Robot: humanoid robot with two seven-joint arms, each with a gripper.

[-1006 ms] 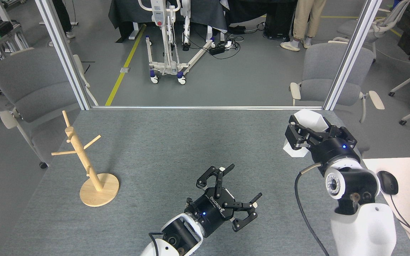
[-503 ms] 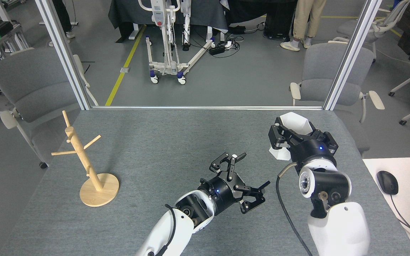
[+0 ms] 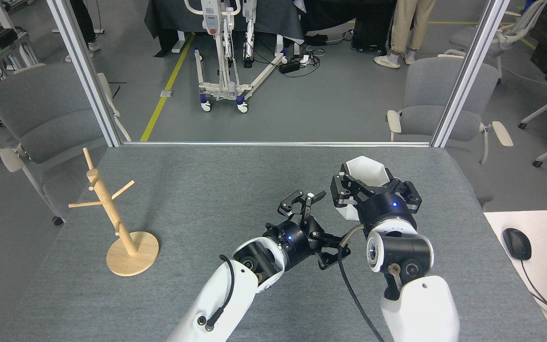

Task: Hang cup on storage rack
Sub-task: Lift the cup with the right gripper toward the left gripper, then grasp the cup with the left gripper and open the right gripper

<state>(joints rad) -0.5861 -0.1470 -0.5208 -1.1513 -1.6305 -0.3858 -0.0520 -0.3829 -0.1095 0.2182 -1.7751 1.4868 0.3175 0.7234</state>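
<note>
The white faceted cup (image 3: pixel 365 174) is held above the grey table, right of centre, with my right gripper (image 3: pixel 371 187) shut on it from the near side; its hexagonal rim faces up and away. My left gripper (image 3: pixel 323 223) stands open just left of and below the cup, fingers spread, with nothing between them. The light wooden storage rack (image 3: pixel 112 213) stands upright on its round base near the table's left edge, its angled pegs bare, well away from both grippers.
The grey table (image 3: pixel 207 190) ends at a metal frame with two slanted posts (image 3: pixel 88 76) at the back. Grey chairs (image 3: pixel 430 99) stand beyond both back corners. A white desk with a mouse (image 3: pixel 517 243) and a keyboard adjoins on the right.
My right gripper has carried the cup leftward toward the table's middle. My left gripper has moved forward and to the right, closing in on the cup, still open.
</note>
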